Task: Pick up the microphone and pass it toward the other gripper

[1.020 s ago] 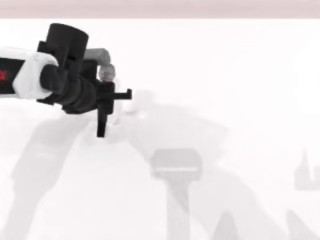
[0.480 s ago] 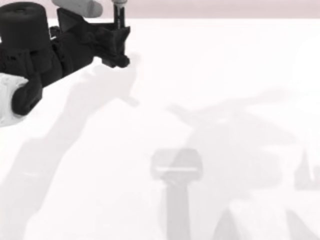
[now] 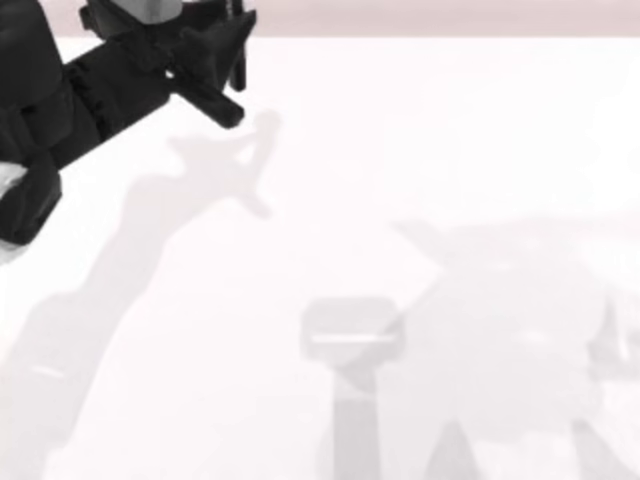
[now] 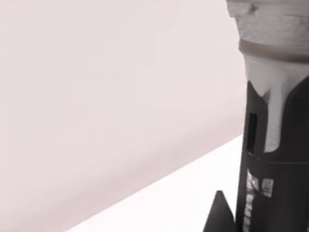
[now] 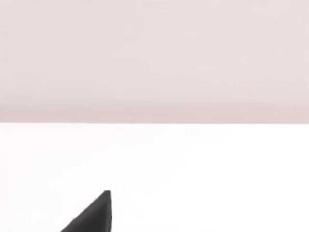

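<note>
My left gripper [image 3: 228,48] is raised at the far left corner of the table in the top view and is shut on the microphone [image 3: 239,72]. There, only the slim black handle shows below the claw; the head runs past the picture's upper edge. The left wrist view shows the microphone [image 4: 273,145] close up, black handle below and grey mesh head above, with one pointed fingertip [image 4: 219,215] right beside the handle. The other gripper, my right one [image 5: 94,217], is out of the top view and shows only as a black wedge in the right wrist view.
The white table [image 3: 420,150] carries only shadows: the left arm's shadow [image 3: 215,165], a pale grey T-shaped shadow [image 3: 352,330] and fainter arm shadows at the right. The table's far edge meets a pinkish wall [image 3: 450,18].
My left arm has risen and swung toward the table's far edge, carrying the microphone from the left middle to the picture's top. Its shadow has moved away from it.
</note>
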Robot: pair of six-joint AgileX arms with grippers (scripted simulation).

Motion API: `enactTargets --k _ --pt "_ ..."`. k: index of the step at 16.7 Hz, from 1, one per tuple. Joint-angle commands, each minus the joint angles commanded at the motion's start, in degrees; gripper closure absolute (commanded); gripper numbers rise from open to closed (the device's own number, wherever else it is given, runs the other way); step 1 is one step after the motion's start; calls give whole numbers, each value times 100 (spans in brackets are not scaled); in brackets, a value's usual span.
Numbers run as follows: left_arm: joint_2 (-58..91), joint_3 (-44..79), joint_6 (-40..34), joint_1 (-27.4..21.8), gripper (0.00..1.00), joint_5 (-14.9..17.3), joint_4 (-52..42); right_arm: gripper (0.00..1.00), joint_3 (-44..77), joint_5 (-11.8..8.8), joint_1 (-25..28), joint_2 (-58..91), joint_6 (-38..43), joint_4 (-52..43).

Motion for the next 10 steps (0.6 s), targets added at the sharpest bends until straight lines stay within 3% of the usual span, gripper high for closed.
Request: enactTargets --k 3,5,10 --pt "14 27 2 -48 100 -31 -14 0 0 0 0 0 0 0" --pt "-47 22 3 -254 100 -243 -29 0 0 0 0 0 0 0" --pt "-391 -48 -6 -1357 100 -1441 -151 0 0 0 0 0 0 0"
